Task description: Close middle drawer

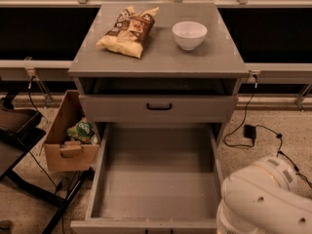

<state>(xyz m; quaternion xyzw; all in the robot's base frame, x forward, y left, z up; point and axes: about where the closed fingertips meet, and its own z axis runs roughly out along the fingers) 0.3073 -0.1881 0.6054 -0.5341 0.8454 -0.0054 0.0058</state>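
The middle drawer [156, 174] is pulled far out toward the camera. It is a wide grey box with a plain, empty inside. Its low front panel [117, 225] lies along the bottom edge of the view, and its handle is cut off there. Above it is the upper drawer [204, 108], which has a taller front and a black bar handle [159, 107]. My gripper is mostly out of view. A white rounded arm link [265, 201] shows at the bottom right, beside the open drawer's right front corner.
On the cabinet top [161, 57] lie a chip bag [127, 30] and a white bowl [189, 34]. A cardboard box [68, 140] holding a green packet stands left of the drawer. A black frame [29, 179] is at the far left. Cables and a power brick [250, 130] lie on the floor at the right.
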